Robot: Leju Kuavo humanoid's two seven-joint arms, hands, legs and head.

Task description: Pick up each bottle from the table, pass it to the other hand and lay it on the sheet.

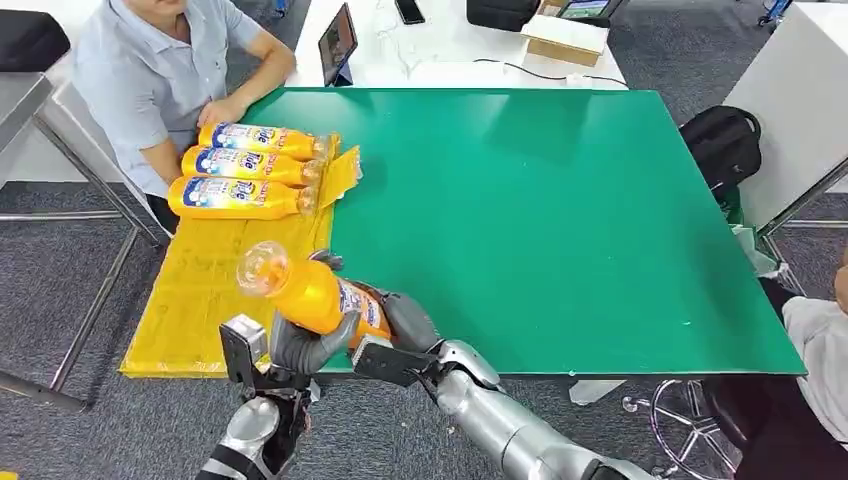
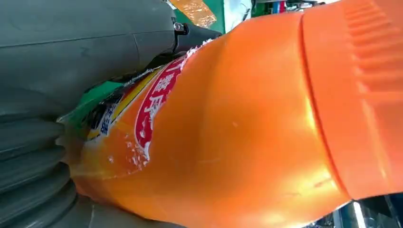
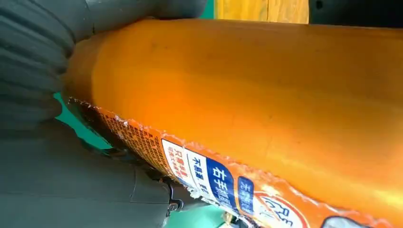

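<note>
The left hand [image 1: 300,345] and, just beside it, the right hand [image 1: 405,322] both grip one orange bottle [image 1: 310,292], held tilted above the near edge of the surface [image 1: 560,220], beside the yellow sheet [image 1: 200,290]; three more bottles [image 1: 245,165] lie on the sheet's far end, beyond the left hand, by a seated person [image 1: 150,70]. If the right hand lets go before the left grips firmly, the smooth, heavy bottle could slip and drop. Its label carries small Chinese print, too blurred to read.

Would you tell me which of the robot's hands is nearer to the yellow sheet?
Left. The left hand grips the held bottle at the yellow sheet's near corner; the right hand holds it over the green table.
</note>
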